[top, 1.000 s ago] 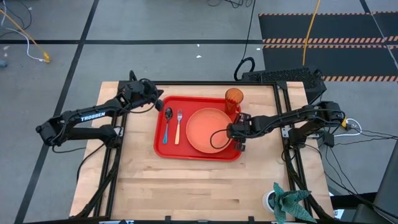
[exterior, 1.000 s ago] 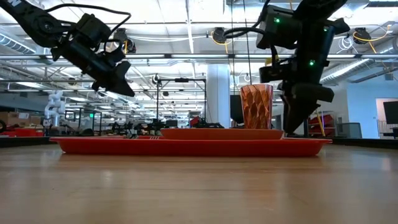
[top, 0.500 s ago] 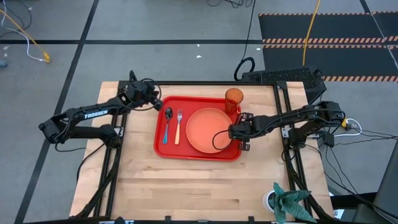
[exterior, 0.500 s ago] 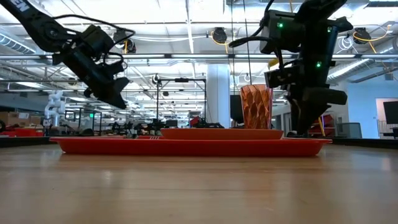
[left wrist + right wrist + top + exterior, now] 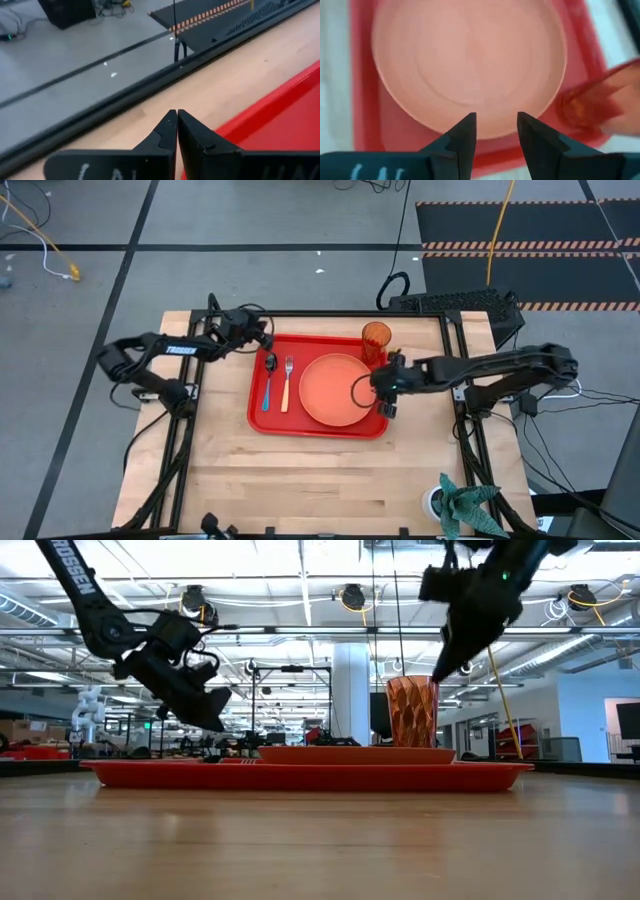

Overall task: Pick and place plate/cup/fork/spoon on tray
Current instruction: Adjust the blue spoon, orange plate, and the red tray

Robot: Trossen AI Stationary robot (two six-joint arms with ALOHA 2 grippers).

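The red tray (image 5: 318, 427) lies mid-table. On it are the orange plate (image 5: 335, 390), the amber cup (image 5: 376, 340) at the far right corner, the blue-handled spoon (image 5: 267, 383) and the orange-handled fork (image 5: 287, 385). My left gripper (image 5: 267, 340) is shut and holds nothing. It hangs low over the table just beyond the tray's far left corner (image 5: 280, 112). My right gripper (image 5: 376, 387) is open and holds nothing. It hangs above the plate's right edge (image 5: 470, 65), slanting down, with the cup (image 5: 600, 102) beside it. In the low view my right gripper (image 5: 447, 660) is above the cup's rim (image 5: 413, 682).
Bare wood lies in front of the tray and to its left. A green potted plant (image 5: 465, 505) sits at the table's near right corner. A black frame rail (image 5: 100, 112) runs along the far edge near my left gripper.
My left gripper has sunk and moved toward the tray's far left corner, still shut. My right gripper has risen from beside the plate's right edge to above cup height and tipped, its fingers still open. The things on the tray have stayed where they were.
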